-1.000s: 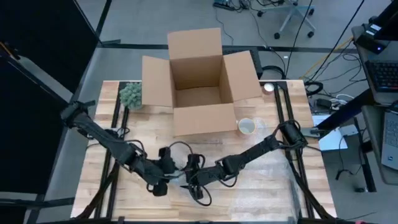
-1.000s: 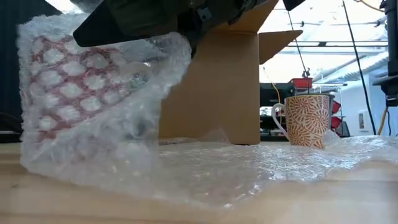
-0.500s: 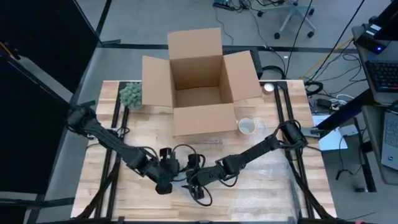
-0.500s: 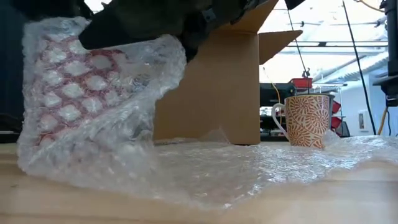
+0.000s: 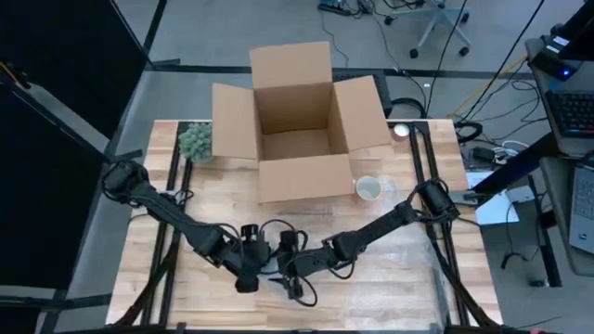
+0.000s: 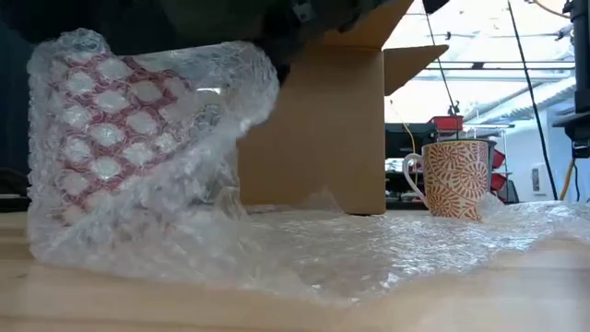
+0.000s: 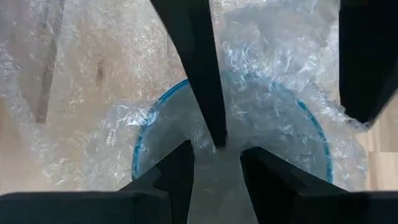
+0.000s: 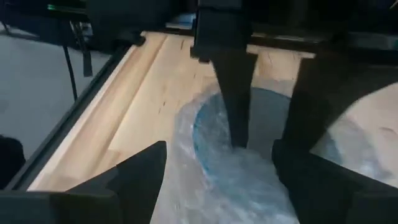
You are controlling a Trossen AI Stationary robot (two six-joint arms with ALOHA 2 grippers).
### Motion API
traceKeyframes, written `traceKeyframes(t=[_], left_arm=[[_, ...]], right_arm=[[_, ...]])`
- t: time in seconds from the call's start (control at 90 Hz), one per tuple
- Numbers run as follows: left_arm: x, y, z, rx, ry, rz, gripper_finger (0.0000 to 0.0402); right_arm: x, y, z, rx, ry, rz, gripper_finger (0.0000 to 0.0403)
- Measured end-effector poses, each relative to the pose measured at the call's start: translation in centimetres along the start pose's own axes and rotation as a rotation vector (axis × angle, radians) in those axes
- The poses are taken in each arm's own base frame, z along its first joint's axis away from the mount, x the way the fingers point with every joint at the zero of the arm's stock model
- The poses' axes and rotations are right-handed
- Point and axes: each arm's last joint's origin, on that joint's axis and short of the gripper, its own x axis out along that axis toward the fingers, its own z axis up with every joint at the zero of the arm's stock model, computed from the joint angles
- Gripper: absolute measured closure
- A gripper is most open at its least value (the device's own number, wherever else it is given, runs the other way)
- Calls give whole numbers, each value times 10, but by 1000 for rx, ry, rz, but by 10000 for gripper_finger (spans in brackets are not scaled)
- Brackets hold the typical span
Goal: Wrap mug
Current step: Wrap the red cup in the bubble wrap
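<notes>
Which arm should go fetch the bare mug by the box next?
Right, probably. The bare mug stands on the right arm's side of the table, beside the cardboard box. Both the left gripper and right gripper are at the bubble-wrapped mug.

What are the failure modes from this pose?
1. The bubble wrap lies loose over the wrapped mug, so it may spring open if either gripper lets go.
2. The left gripper and right gripper sit very close together; they might collide.
3. The sheet runs to the second mug; pulling might drag it.
</notes>
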Motion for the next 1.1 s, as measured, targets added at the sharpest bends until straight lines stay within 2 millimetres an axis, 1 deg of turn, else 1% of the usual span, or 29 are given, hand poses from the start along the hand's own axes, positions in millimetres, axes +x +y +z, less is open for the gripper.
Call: traceKeyframes(t=[0.089,0.2,0.278,0.389,0.444,0.6,0.689,0.767,0.844,0.956,1.022,1.1], left_arm=[[0,0,0,-2,0,0,279],[-7,2,1,-9,-6,-6,279],[-17,3,4,-14,-11,-10,279],[-38,5,13,-20,-47,-29,279],[-45,6,14,-21,-66,-40,279],[-58,9,16,-25,-109,-60,279],[-60,5,14,-13,-114,-73,279],[-57,0,11,0,-106,-96,279],[-49,-5,5,6,-94,-116,279],[-31,-9,-2,0,-68,-102,279],[-19,-7,-8,-6,-32,-79,279],[-6,-9,-9,-13,-10,-99,279]], right_arm=[[2,0,-3,-18,19,-4,124],[2,0,-5,-23,32,-4,124],[3,1,-4,-19,20,-3,124],[3,0,-5,-16,22,-1,124],[3,1,-5,-17,23,-1,124],[3,0,-5,-19,25,0,124],[3,1,-5,-19,26,0,124],[3,1,-5,-19,27,0,124],[3,1,-5,-19,27,0,124],[3,1,-5,-19,27,1,124],[3,1,-6,-19,27,2,124],[3,0,-6,-19,27,6,124]])
